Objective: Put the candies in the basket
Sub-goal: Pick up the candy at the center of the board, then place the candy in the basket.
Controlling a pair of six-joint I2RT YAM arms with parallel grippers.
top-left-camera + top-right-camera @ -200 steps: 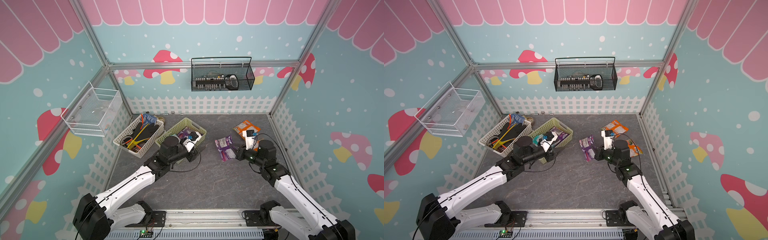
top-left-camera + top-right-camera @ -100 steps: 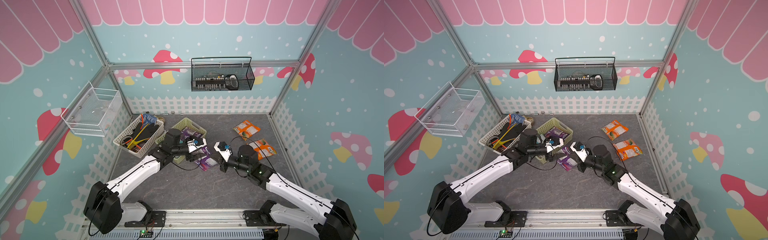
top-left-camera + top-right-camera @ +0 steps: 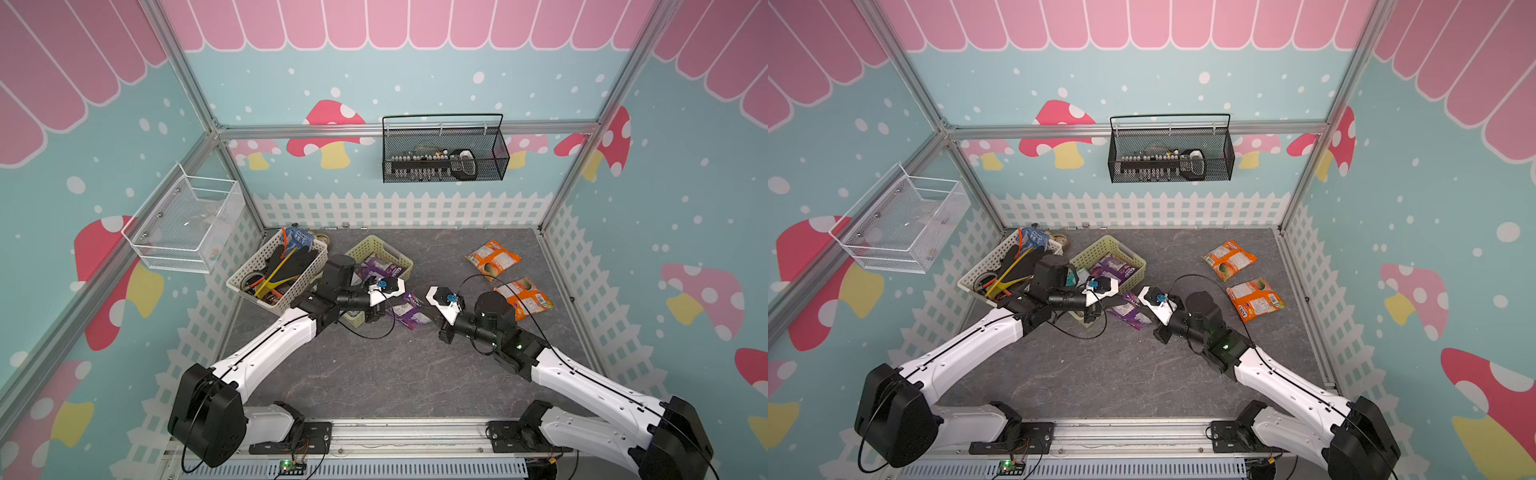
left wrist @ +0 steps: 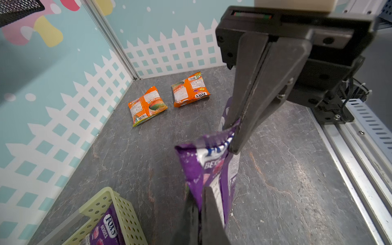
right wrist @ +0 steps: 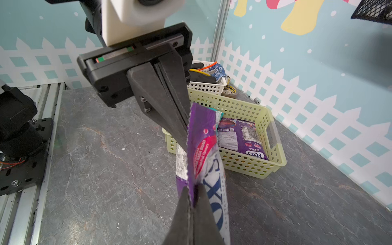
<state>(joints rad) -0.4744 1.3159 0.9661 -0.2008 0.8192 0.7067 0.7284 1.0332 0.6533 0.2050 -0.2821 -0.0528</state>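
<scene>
A purple candy bag [image 3: 409,312] [image 3: 1128,309] hangs just right of the basket, pinched at both ends. My left gripper [image 4: 201,191] [image 3: 380,311] is shut on one edge of the bag. The opposite edge is in my right gripper [image 5: 193,191] [image 3: 434,319], also shut. The pale yellow-green basket [image 3: 395,251] [image 5: 244,167] holds another purple bag [image 3: 382,266] [image 5: 239,135] and a partly hidden teal one [image 3: 1073,276]. Two orange bags [image 3: 492,259] [image 3: 523,297] lie flat on the floor at the right, also in the left wrist view [image 4: 147,105] [image 4: 189,89].
A white perforated basket [image 3: 249,276] of tools stands left of the yellow-green one, with a tape roll [image 3: 321,240] behind it. A black wire basket [image 3: 444,153] hangs on the back wall and a white mesh tray [image 3: 183,224] on the left wall.
My right gripper carried the purple bag from the right side toward the middle. My left gripper came out from over the basket, opened, and has shut on the bag's other end.
</scene>
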